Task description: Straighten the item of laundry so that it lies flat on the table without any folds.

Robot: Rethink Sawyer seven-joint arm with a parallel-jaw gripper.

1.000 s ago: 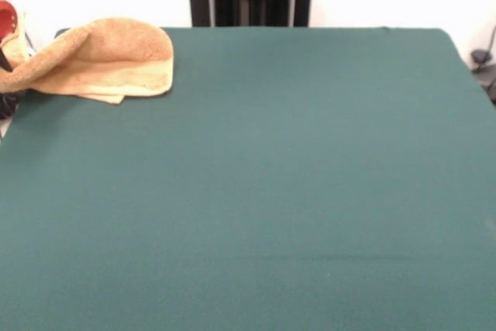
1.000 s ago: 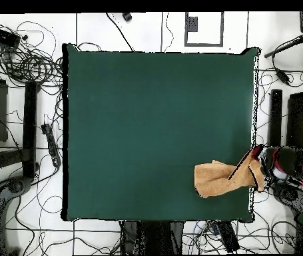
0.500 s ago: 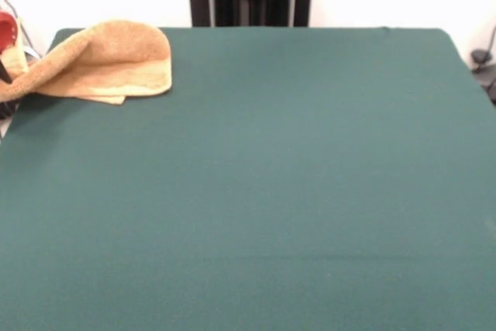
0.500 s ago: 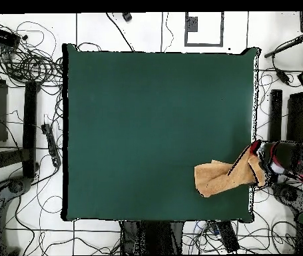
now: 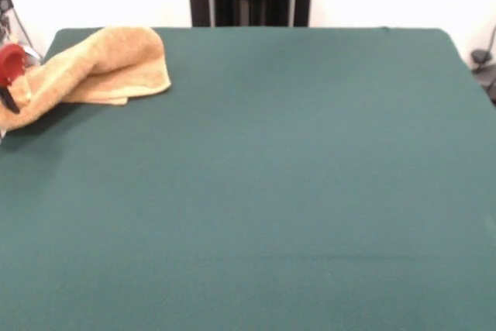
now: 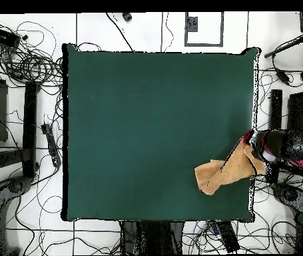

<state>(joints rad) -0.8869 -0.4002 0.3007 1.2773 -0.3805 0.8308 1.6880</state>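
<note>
golden-tan terry-cloth towel (image 5: 93, 67): bunched and doubled over at edge of dark green cloth-covered table (image 5: 263, 191). red-and-black gripper (image 5: 11, 75): apparently clamping one corner, grip unclear. flattening outstanding.

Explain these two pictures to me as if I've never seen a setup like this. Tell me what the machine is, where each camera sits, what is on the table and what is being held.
The machine is a robot arm with a gripper at its end. Only its red and black end shows, at the table's edge.

One picture is taken from across the table, looking over it at a low angle. The other is taken from above, looking straight down, so the whole table shows as a dark green rectangle with cables on the floor around it. The two views are turned half round against each other.

One thing lies on the table: a golden-tan hand towel, near one corner. It is bunched and folded over itself, not flat. One end of it stretches to the table's edge and reaches the gripper, which seems to hold it there. The grip itself is too hidden to confirm.
</note>
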